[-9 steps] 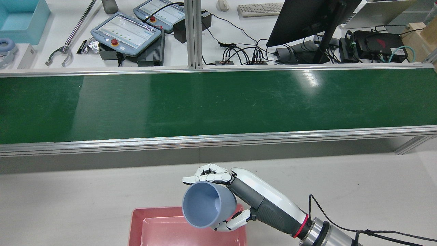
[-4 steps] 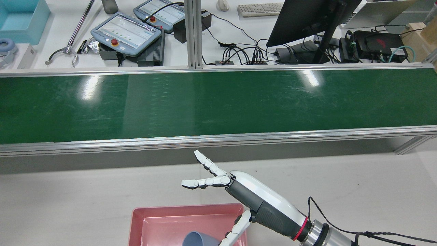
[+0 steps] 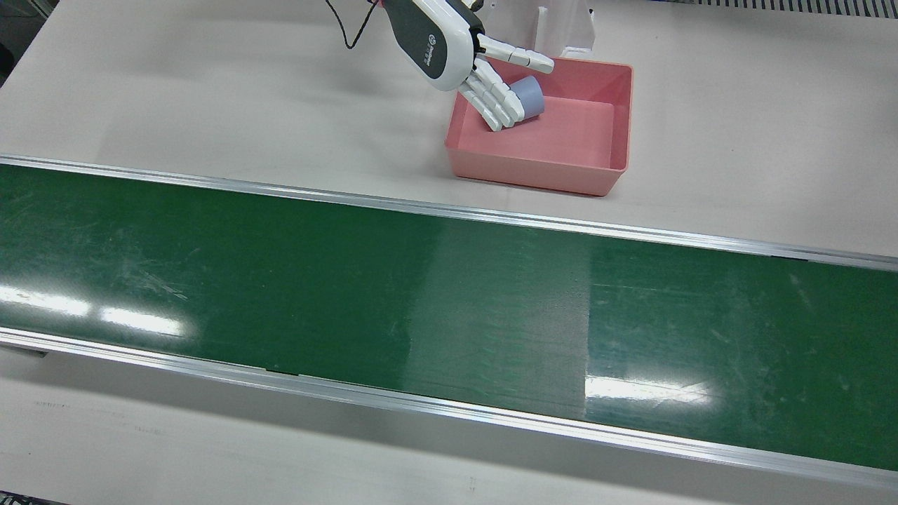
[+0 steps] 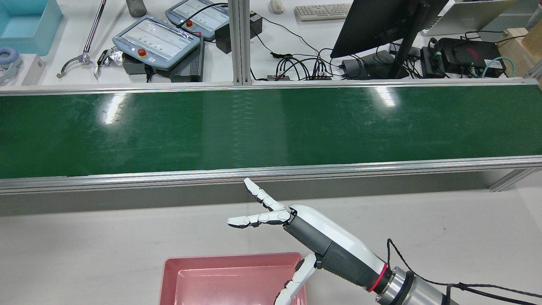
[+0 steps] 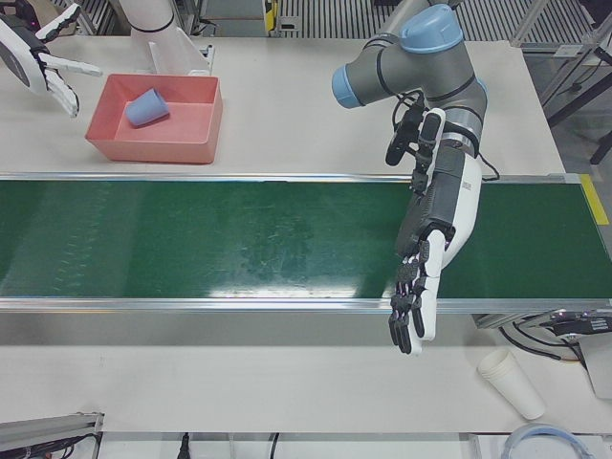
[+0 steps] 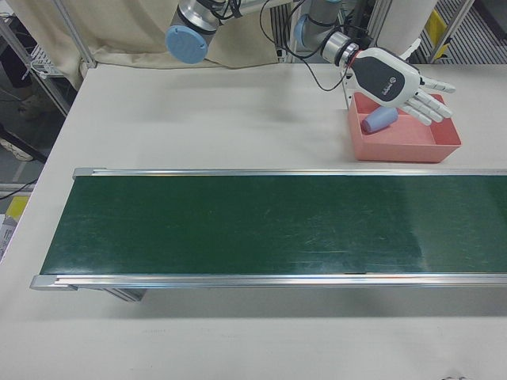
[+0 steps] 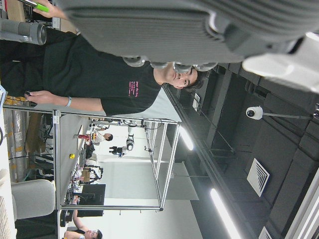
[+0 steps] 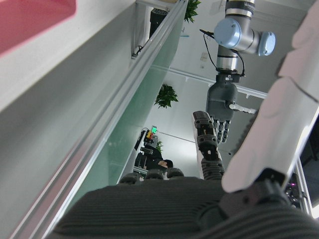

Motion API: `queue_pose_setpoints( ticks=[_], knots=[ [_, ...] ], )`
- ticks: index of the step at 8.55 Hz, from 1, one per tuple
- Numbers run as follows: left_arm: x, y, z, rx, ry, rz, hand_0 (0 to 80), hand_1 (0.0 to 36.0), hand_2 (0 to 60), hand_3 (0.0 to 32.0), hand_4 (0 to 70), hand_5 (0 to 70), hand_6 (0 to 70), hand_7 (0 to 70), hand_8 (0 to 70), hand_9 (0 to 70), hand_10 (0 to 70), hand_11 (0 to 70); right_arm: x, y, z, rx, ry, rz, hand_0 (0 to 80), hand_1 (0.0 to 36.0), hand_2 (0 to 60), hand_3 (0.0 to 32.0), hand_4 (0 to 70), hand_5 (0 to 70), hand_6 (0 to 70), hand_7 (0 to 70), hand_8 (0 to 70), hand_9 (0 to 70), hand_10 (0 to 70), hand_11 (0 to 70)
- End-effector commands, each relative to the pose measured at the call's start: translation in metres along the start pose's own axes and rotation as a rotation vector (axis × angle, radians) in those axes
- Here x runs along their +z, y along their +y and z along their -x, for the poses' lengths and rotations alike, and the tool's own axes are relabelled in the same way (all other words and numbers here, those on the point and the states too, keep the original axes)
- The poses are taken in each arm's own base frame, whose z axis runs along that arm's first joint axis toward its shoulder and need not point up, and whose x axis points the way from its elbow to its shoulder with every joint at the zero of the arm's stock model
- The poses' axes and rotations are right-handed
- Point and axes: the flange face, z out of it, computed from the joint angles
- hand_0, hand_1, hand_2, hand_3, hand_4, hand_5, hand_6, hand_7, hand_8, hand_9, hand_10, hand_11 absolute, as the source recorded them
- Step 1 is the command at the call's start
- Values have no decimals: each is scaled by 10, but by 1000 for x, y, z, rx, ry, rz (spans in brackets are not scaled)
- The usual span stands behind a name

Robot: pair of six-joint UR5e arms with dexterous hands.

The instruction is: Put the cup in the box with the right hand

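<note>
Cup lies on its side inside the pink box, in the box corner nearest the robot's pedestals, w/ its mouth toward the box middle and its narrow base toward the right robot hand; long axis runs roughly level, slanting across that corner. Same cup in the left-front view and right-front view: tipped over, resting on the box floor. Right robot hand is spread wide, fingers fanned apart, holding nothing; it hangs over the box's edge just beside the cup, fingertips overlapping the cup's base end in the front view, contact can't be told. In the rear view the hand is splayed above the box rim. Box sits on the pale bench, near the green conveyor belt. Left robot hand hangs well apart from the box, over the belt's far side, fingers straight, loosely spread, empty.
</note>
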Motion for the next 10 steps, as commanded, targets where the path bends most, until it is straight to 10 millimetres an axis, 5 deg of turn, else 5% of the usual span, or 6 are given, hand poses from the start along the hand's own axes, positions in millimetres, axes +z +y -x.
queue_pose_setpoints(
  ticks=[1, 2, 4, 5, 6, 10],
  knots=[
    [0, 0, 1, 0, -1, -1, 0, 0, 0, 0, 0, 0, 0, 0, 0, 0, 0, 0, -1, -58, 108, -76, -198, -88, 512, 199, 181, 0, 77, 51, 23, 42, 0, 0, 0, 0],
    [0, 0, 0, 0, 0, 0, 0, 0, 0, 0, 0, 0, 0, 0, 0, 0, 0, 0, -10, -94, 145, -98, -258, -158, 532, 305, 499, 0, 69, 74, 45, 121, 0, 10, 0, 14],
    [0, 0, 0, 0, 0, 0, 0, 0, 0, 0, 0, 0, 0, 0, 0, 0, 0, 0, -60, -164, 225, -216, -379, -338, 560, 210, 107, 0, 137, 68, 72, 260, 6, 57, 3, 30],
    [0, 0, 0, 0, 0, 0, 0, 0, 0, 0, 0, 0, 0, 0, 0, 0, 0, 0, -82, -198, 255, -273, -428, -434, 563, 207, 85, 0, 144, 65, 63, 230, 2, 32, 0, 16],
    [0, 0, 0, 0, 0, 0, 0, 0, 0, 0, 0, 0, 0, 0, 0, 0, 0, 0, -97, -243, 273, -314, -421, -517, 554, 245, 203, 0, 95, 64, 47, 154, 0, 16, 0, 5],
    [0, 1, 0, 0, 0, 1, 0, 0, 0, 0, 0, 0, 0, 0, 0, 0, 0, 0, -141, -359, 313, -361, -445, -756, 575, 225, 56, 0, 52, 62, 3, 0, 0, 0, 0, 0]
  ],
)
